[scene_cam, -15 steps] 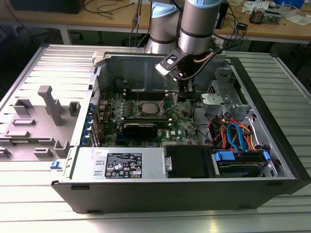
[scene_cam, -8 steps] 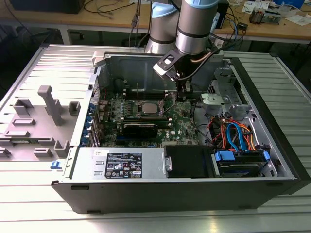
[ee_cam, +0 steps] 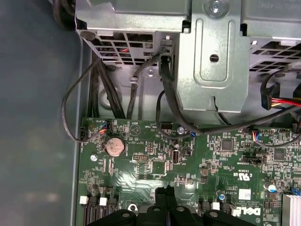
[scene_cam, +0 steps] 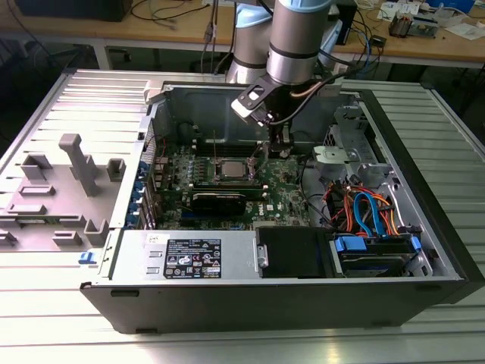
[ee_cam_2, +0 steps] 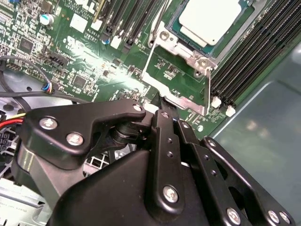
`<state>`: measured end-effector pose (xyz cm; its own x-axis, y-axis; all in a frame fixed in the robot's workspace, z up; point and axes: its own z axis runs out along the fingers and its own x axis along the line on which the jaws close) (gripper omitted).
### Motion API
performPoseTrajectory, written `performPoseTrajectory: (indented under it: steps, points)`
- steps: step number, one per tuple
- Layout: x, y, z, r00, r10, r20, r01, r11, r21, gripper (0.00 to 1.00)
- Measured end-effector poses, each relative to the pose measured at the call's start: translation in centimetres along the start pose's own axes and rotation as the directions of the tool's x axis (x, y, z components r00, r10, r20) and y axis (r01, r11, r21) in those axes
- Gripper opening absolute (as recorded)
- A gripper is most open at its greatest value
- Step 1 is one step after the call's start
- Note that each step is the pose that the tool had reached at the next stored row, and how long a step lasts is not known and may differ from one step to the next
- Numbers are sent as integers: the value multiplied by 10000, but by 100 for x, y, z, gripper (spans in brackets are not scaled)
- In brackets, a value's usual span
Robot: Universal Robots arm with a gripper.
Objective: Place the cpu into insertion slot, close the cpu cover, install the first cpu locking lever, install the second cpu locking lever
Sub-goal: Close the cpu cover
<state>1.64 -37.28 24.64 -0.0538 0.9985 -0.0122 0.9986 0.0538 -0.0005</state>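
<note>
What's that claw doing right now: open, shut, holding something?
Gripper: shut, its tip at the edge of the open cpu cover; whether it pinches the cover cannot be told.

My tool (scene_cam: pixel 278 148) hangs inside the open computer case (scene_cam: pixel 227 311), low over the green motherboard (scene_cam: pixel 292 193), just to the exterior view's right of the cpu (scene_cam: pixel 232 168), which lies in the insertion slot (scene_cam: pixel 217 174).
</note>
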Motion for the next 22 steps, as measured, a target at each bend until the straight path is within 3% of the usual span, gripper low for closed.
performPoseTrajectory:
  steps: [10,22]
  points:
    - [6,-106,0,10000,1,1,-1,10000,-16,11]
    - [6,-112,0,10000,0,1,0,10000,-16,11]
